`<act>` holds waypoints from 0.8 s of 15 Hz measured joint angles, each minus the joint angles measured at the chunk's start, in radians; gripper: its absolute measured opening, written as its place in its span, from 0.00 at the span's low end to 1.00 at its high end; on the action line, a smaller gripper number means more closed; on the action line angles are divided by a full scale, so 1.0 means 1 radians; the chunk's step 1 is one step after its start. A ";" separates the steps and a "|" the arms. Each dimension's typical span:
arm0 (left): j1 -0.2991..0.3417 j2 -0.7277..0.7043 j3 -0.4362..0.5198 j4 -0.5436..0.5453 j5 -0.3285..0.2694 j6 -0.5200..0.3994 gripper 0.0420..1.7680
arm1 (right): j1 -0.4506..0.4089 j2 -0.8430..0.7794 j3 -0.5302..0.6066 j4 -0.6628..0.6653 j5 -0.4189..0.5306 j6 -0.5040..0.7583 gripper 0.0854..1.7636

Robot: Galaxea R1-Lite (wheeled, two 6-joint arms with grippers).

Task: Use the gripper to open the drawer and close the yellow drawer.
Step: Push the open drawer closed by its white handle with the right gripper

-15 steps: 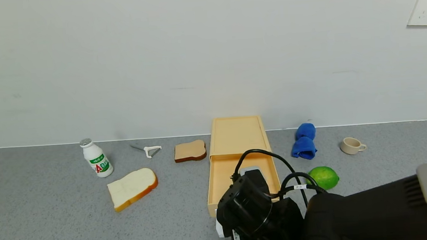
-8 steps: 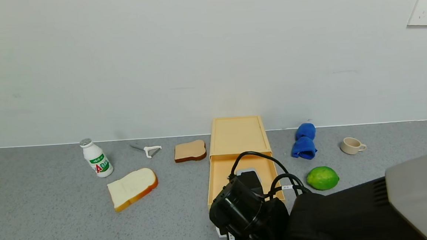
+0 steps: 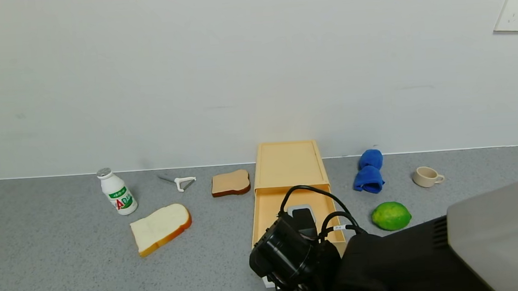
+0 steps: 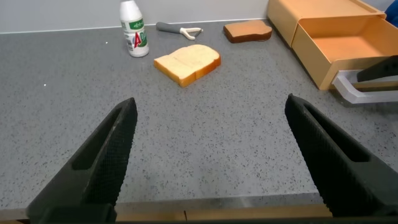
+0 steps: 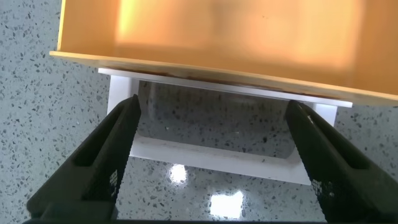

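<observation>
The drawer (image 3: 292,206) sits pulled out of its yellow box at the wall, with its white handle (image 5: 217,134) at the near edge. The right gripper (image 5: 214,162) hangs just above the handle, jaws spread wide over both handle ends, holding nothing. The left gripper (image 4: 217,162) is parked wide open and empty over bare counter (image 4: 205,130). A lime (image 3: 391,215) lies right of the drawer, toast (image 3: 230,183) left.

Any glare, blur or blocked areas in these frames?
Right wrist view: bright ceiling-light glare on the counter below the handle, and the drawer interior is soft and blurred. Head view: even light, but the right arm hides the drawer's front. Left wrist view: sharp and evenly lit, left gripper framing the bread.
</observation>
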State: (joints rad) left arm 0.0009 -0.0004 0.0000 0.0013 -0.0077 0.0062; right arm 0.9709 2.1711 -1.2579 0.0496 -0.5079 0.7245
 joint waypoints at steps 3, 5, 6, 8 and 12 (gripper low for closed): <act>0.000 0.000 0.000 0.000 0.000 0.000 0.97 | 0.000 0.014 -0.014 0.003 -0.015 0.000 0.97; 0.000 0.000 0.000 0.000 0.000 0.000 0.97 | 0.000 0.026 -0.028 0.005 -0.038 0.000 0.97; 0.000 0.000 0.000 0.000 0.000 0.000 0.97 | -0.002 0.030 -0.035 0.006 -0.039 0.000 0.97; 0.000 0.000 0.000 0.000 0.000 0.000 0.97 | -0.009 0.036 -0.051 0.011 -0.041 -0.001 0.97; 0.000 0.000 0.000 0.000 0.000 0.000 0.97 | -0.015 0.046 -0.081 0.019 -0.041 -0.001 0.97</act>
State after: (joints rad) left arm 0.0013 -0.0004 0.0000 0.0013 -0.0081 0.0062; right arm 0.9560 2.2172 -1.3387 0.0687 -0.5489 0.7234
